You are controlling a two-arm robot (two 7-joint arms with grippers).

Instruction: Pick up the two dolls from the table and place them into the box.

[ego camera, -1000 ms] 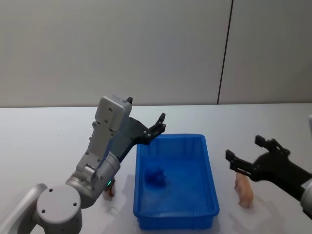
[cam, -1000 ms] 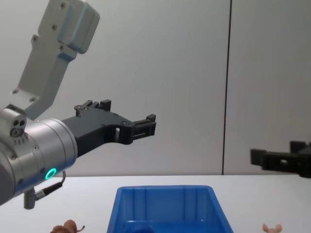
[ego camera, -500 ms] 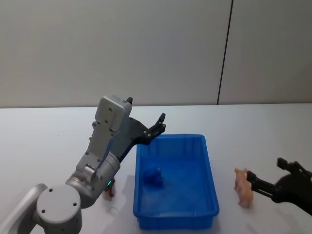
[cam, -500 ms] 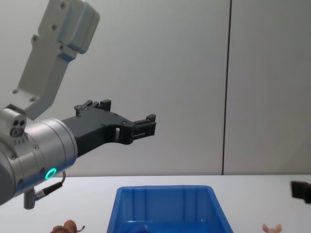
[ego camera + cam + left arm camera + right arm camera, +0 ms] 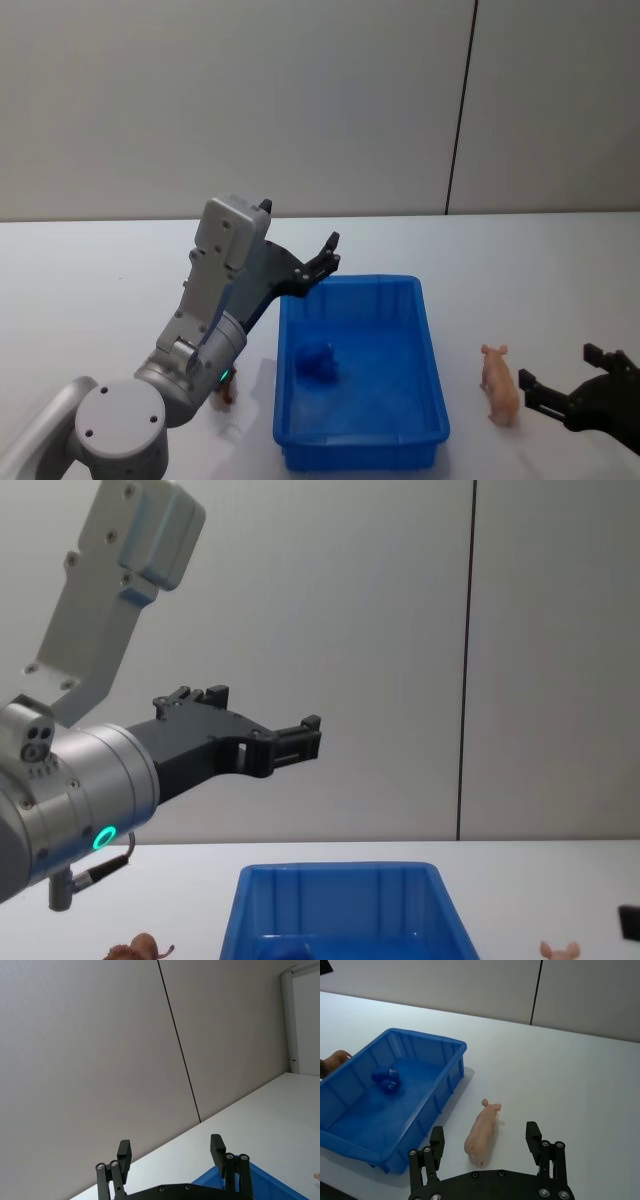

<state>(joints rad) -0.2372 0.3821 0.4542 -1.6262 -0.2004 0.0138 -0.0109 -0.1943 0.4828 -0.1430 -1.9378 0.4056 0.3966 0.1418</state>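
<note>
Your right claw (image 5: 562,368), jaws spread and empty, has dropped low to 4 o'clock of the pink doll (image 5: 499,384), which lies at 3 o'clock of the box (image 5: 430,330). That looks like lining up a grasp. The left claw (image 5: 170,1147) hangs open above the box's 11 o'clock corner.

The head view looks down from high on the plain white desk (image 5: 100,290), the bright blue rectangular plastic bin (image 5: 360,452) at lower centre. The chest view sits low, facing the grey panelled wall (image 5: 400,630), bin at its bottom edge. The right wrist view looks down closely on the bin; the left wrist view tilts up at the wall.
</note>
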